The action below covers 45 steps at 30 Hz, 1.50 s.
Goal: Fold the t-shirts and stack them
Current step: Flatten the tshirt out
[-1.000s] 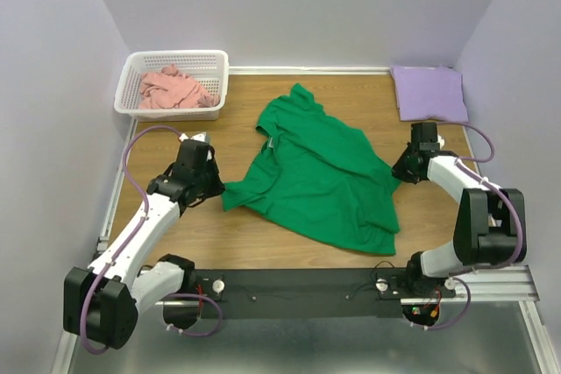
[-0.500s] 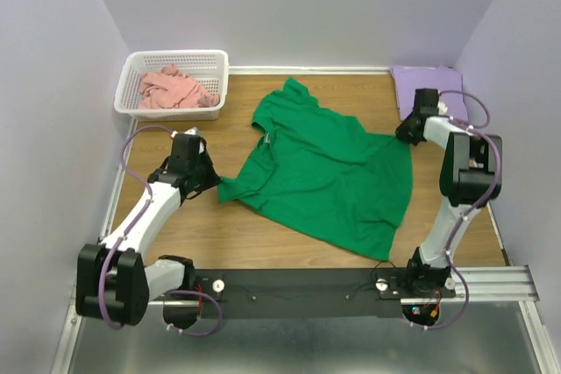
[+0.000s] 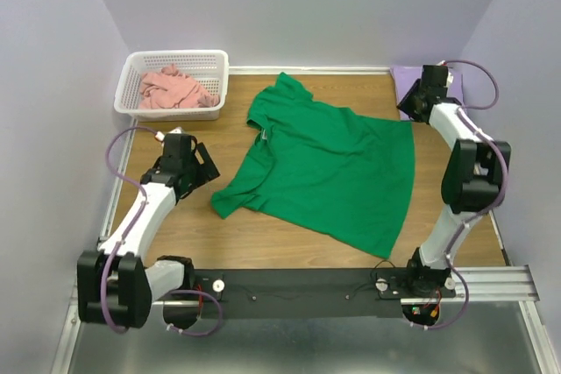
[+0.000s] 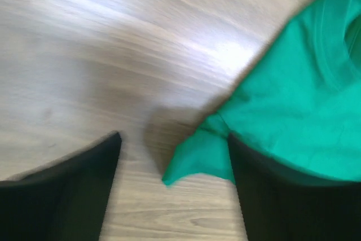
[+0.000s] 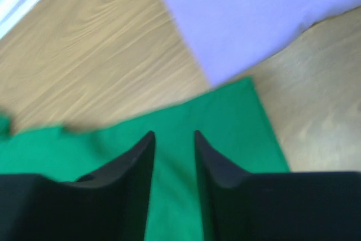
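Note:
The green t-shirt [image 3: 329, 172] lies spread out on the wooden table, neck to the left. My left gripper [image 3: 200, 169] is open just left of its near sleeve. In the left wrist view the sleeve tip [image 4: 197, 162] lies loose between the wide-apart fingers [image 4: 174, 139]. My right gripper [image 3: 412, 104] hovers at the shirt's far right hem corner, by the folded purple t-shirt [image 3: 403, 78]. In the right wrist view its fingers [image 5: 174, 135] stand narrowly parted over flat green cloth [image 5: 225, 117], with the purple shirt [image 5: 259, 21] just beyond. The pink t-shirt [image 3: 171, 89] lies crumpled in the basket.
The white lattice basket [image 3: 175, 55] stands at the back left corner. Purple walls close in the table on three sides. A black rail with the arm bases [image 3: 298, 286] runs along the near edge.
Both arms drew the green shirt outward and toward the back, spreading it flatter. The left gripper let go of the sleeve and opened wide. The right gripper reached the back right corner and parted its fingers.

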Each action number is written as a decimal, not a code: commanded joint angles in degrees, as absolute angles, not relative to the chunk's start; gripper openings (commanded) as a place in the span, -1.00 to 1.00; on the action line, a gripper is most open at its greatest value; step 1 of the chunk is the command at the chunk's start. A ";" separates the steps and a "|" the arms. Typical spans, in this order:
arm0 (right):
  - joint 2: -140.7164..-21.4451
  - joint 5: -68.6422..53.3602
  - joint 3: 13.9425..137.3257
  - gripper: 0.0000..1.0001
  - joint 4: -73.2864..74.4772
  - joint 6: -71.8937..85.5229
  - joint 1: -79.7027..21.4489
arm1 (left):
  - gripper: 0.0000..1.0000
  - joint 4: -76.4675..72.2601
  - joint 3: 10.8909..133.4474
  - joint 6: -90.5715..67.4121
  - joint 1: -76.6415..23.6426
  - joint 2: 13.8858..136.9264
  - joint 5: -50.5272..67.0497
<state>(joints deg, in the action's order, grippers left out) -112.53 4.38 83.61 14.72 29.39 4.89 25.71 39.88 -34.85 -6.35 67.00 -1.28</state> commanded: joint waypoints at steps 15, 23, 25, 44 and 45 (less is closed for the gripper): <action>-77.35 -7.47 45.45 0.11 22.59 34.10 -4.22 | 0.87 31.12 56.15 -34.37 -32.84 74.25 -14.47; -78.13 -6.42 41.14 0.11 22.59 35.07 -4.39 | 0.77 28.30 66.43 -30.59 -38.93 92.61 -23.38; -78.48 -5.46 40.43 0.11 22.59 35.51 -4.39 | 0.69 26.72 67.49 -29.89 -39.46 96.56 -23.47; -84.90 -0.35 40.60 0.11 21.36 35.24 -4.39 | -0.21 23.47 71.63 -29.88 -39.47 109.16 -31.37; -85.16 1.13 40.78 0.11 21.27 35.16 -4.39 | -0.43 24.08 71.54 -30.23 -39.29 109.25 -32.33</action>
<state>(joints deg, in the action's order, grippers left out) -82.39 -3.36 40.82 21.93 34.98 -4.45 23.90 69.87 -29.65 -39.48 108.51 -26.83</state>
